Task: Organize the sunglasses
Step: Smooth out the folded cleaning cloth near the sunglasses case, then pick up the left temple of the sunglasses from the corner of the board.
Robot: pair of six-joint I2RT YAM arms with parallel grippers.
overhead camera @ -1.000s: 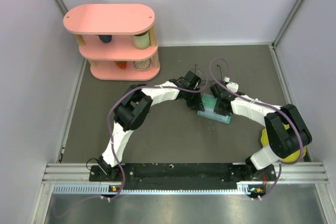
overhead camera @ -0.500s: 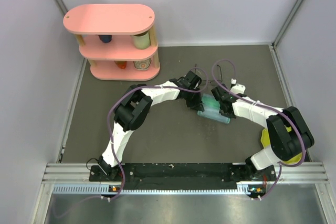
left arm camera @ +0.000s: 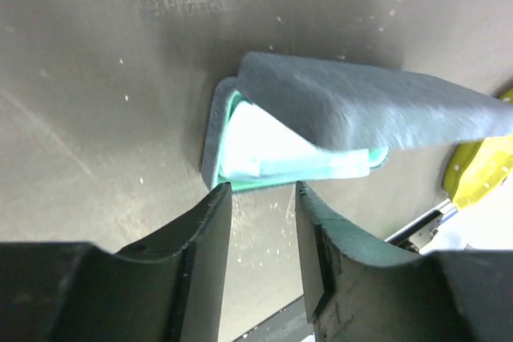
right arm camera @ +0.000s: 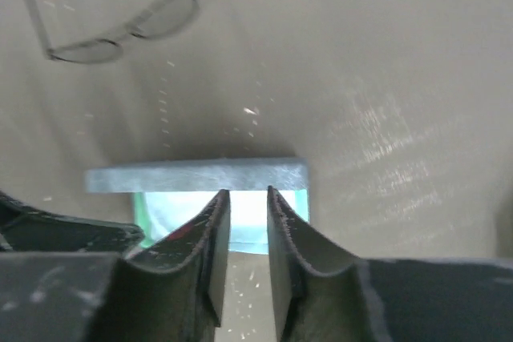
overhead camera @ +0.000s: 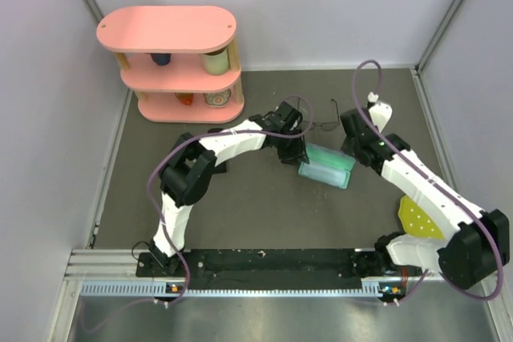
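While both hands sit at the case, the wire sunglasses (right arm camera: 120, 26) lie flat on the table (right arm camera: 385, 78), beyond my right gripper (right arm camera: 246, 194) and off to its left, well past the fingertips. Nothing touches them. From above, the wire sunglasses (overhead camera: 319, 124) rest between the two wrists, just behind the left gripper (overhead camera: 295, 154) and beside the right gripper (overhead camera: 351, 148).

My right fingers (right arm camera: 212, 246) stand only a narrow slit apart, with nothing in them. Directly ahead of their tips is the case (right arm camera: 196, 175), its grey lid edge running across the view and the mint lining showing below it.

My left gripper (left arm camera: 263, 191) stands a little wider, its fingers (left arm camera: 210, 254) clearly parted and empty. The case (left arm camera: 353, 110) lies right in front of those tips, with its lid tilted partway down over the mint lining. Something pale rests inside; I cannot tell what it is. Whether the fingertips touch the case rim I cannot tell either.

From above, the case (overhead camera: 329, 167) lies between my two hands, the left one at its left end and the right one at its far right corner. A yellow thing (overhead camera: 421, 218) sits near my right arm's elbow, and a pink shelf (overhead camera: 168, 62) stands well off to the far left of my left hand.
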